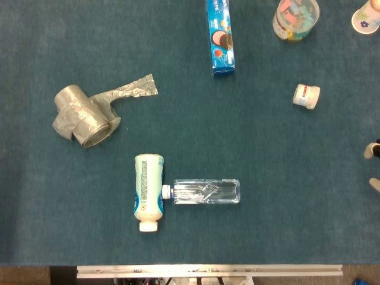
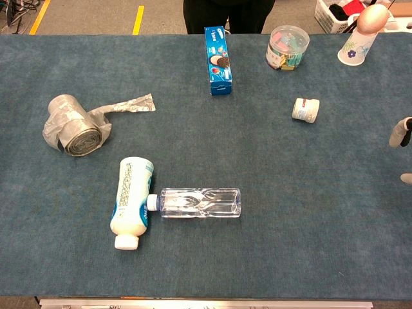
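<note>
**Bench inspection: right hand at the edge, nothing held that can be seen**

Only fingertips of the right hand [image 2: 400,134] show, at the right edge of the bench [image 2: 257,257]; whether the fingers are apart or together I cannot tell. They touch nothing visible. The left hand is not in view.

Nearest the right hand lies a small white jar [image 2: 306,109], on its side, apart from it. It looks light and stiff, and round enough to roll; across its body is the likely hold.

At mid-bench a clear bottle [image 2: 199,203] lies flat, its cap touching the side of a white bottle [image 2: 131,201], also lying down. The clear one appears thin-walled and smooth, likely slippery and easily dented; its mid-body is the safest place. The white one looks fuller and heavier.

To the left sits a grey bag roll [image 2: 74,125] with a loose tail, soft and yielding. At the far side: a blue box [image 2: 217,51], stiff and light by appearance, a clear tub [image 2: 287,46], and a paper cup [image 2: 358,45].
</note>
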Controlling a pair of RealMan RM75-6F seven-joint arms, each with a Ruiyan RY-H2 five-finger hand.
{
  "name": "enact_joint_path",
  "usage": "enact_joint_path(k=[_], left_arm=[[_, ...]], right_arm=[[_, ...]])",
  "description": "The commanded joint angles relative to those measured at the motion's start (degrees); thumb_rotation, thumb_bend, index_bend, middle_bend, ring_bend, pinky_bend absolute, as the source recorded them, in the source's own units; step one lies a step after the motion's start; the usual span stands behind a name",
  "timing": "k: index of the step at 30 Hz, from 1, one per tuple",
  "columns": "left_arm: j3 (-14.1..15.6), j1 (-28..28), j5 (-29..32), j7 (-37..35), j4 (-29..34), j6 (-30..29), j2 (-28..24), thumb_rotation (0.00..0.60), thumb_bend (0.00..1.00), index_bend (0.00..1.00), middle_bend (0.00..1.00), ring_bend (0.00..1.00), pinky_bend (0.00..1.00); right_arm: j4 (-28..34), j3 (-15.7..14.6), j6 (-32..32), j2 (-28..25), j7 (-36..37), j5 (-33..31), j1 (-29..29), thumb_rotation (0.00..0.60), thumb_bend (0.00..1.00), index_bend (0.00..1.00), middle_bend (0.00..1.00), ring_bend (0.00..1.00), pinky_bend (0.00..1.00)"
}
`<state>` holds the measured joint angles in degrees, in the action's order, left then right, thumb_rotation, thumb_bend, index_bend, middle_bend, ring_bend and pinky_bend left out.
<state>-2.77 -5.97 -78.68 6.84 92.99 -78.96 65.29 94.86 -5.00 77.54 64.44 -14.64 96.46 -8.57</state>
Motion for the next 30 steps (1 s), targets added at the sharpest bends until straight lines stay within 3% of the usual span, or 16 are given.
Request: enact_joint_path(k=[1, 24, 26, 30], left_arm=[[0.0, 0.0, 0.0, -0.1, 0.0, -0.1, 0.0, 0.6, 0.38, 0.68, 0.6, 0.42, 0.58], [0.4, 0.3, -2.9, -2.8, -1.2, -2.3, 0.9, 0.6, 0.38, 0.67, 0.59, 0.41, 0.58], [0.5, 0.3, -3.5, -3.2, -1.3, -2.7, 1.0, 0.6, 0.38, 0.63, 0.58, 0.4, 0.58], [0.9, 0.4, -5.8, -5.9, -1.0, -3.7, 1.4, 0.6, 0.38, 0.45, 0.53, 0.39, 0.58]], right_arm=[[0.1, -0.1, 0.0, -0.1, 0.1, 0.1, 0.0, 0.6, 0.0, 0.47, 0.52, 0.34, 0.48], [0.3, -0.1, 0.7, 0.2, 0.1, 1.2, 0.4, 0.6, 0.0, 0.47, 0.52, 0.34, 0.48], [0.1, 0.0, 1.0, 0.3, 0.3, 1.4, 0.4, 0.6, 0.0, 0.47, 0.52, 0.34, 0.48], [-0.6, 0.0, 2.4, 0.8, 1.2, 2.7, 0.6, 0.6, 0.0, 0.47, 0.52, 0.34, 0.48]])
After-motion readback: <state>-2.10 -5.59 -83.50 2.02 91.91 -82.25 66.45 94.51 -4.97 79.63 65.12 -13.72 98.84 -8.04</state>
